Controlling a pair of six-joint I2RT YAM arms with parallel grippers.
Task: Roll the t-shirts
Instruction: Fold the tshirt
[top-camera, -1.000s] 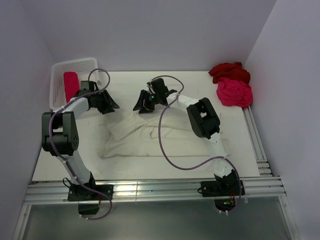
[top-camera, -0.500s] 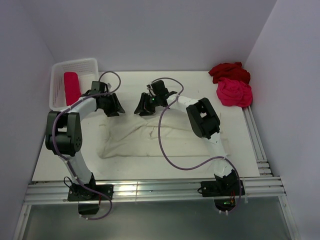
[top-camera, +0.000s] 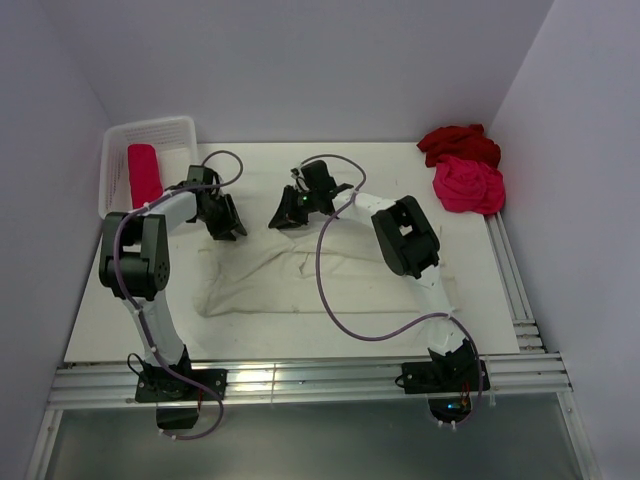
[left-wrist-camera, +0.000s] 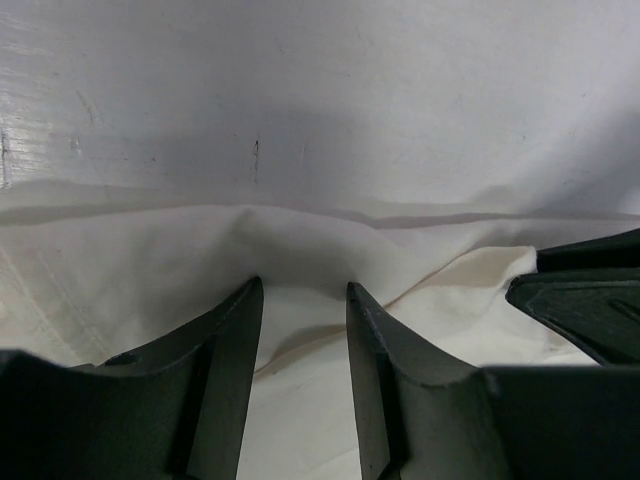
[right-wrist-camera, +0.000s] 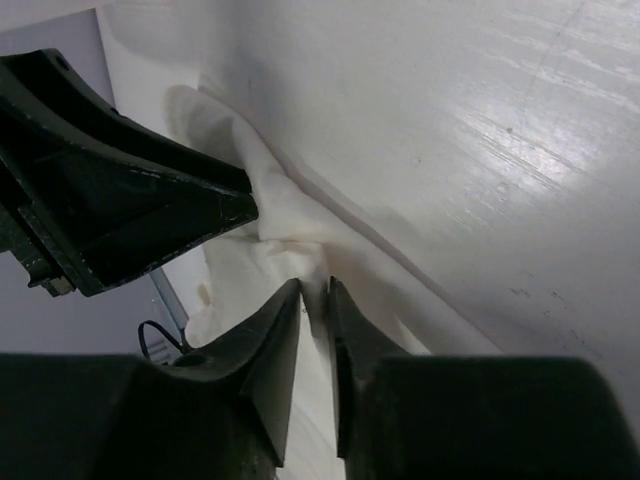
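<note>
Since the earlier frame the left claw (top-camera: 224, 224) has swung down and right from beside the basket (top-camera: 150, 124) to the upper-left edge of the cream-white t-shirt (top-camera: 300, 278), while the right claw (top-camera: 284, 214) has barely shifted and has narrowed its jaws at the shirt's upper edge, near the middle of the frame. In the left wrist view the left claw stands part-way open, its fingers either side of a raised fold at the hem, with a clear gap and nothing clamped. In the right wrist view the right claw has drawn in to a thin slit, and a pucker of cream cloth rises into its tips, so it looks pinched on the shirt. The shirt itself lies spread and rumpled, not rolled at all, across the middle of the counter (top-camera: 380, 165). One rolled pink-red t-shirt (top-camera: 143, 172) already sits in the basket at the upper left. The dark red t-shirt (top-camera: 458, 143) and the hot pink t-shirt (top-camera: 468, 186) lie bunched, touching each other, at the upper right. By my reckoning one shirt is done, the cream one is only being gripped for its roll, and two are untouched.
</note>
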